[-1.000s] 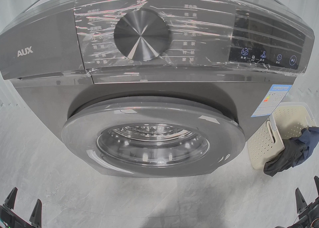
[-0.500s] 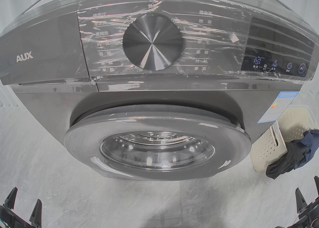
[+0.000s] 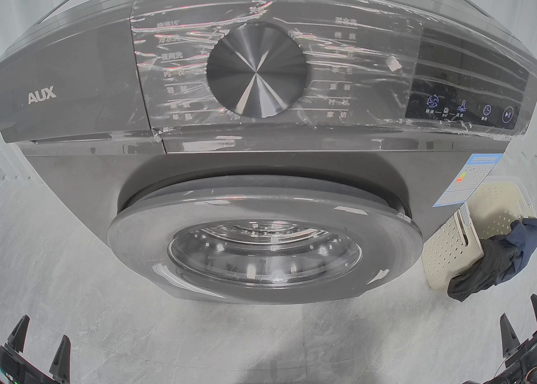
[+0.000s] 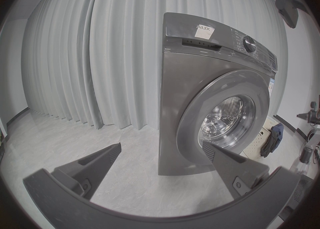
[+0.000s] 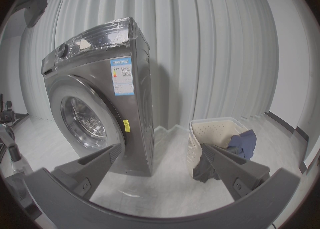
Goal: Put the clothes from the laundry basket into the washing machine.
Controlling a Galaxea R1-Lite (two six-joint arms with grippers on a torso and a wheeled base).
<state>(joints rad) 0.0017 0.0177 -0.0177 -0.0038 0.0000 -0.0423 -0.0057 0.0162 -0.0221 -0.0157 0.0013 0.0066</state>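
Note:
A grey front-loading washing machine [image 3: 263, 139] stands straight ahead with its round glass door [image 3: 264, 251] shut. To its right on the floor sits a cream perforated laundry basket [image 3: 450, 242] with dark grey and navy clothes [image 3: 492, 262] hanging over its rim. My left gripper [image 3: 39, 343] is low at the bottom left, open and holding nothing. My right gripper [image 3: 523, 326] is low at the bottom right, open, just in front of the basket. The left wrist view takes in the washing machine [image 4: 186, 106] and the left gripper [image 4: 161, 153]; the right wrist view, the basket [image 5: 206, 136], clothes [image 5: 243, 143] and right gripper [image 5: 161, 153].
Pale grey tiled floor [image 3: 224, 335] spreads in front of the machine. White pleated curtains [image 5: 206, 49] run behind the machine and basket. A clear protective film covers the control panel with its big dial [image 3: 256, 70].
Between one second and half a second ago the whole head picture shifted, with the machine growing slightly larger: the camera moved closer. Since then only my right gripper has visibly moved, very slightly.

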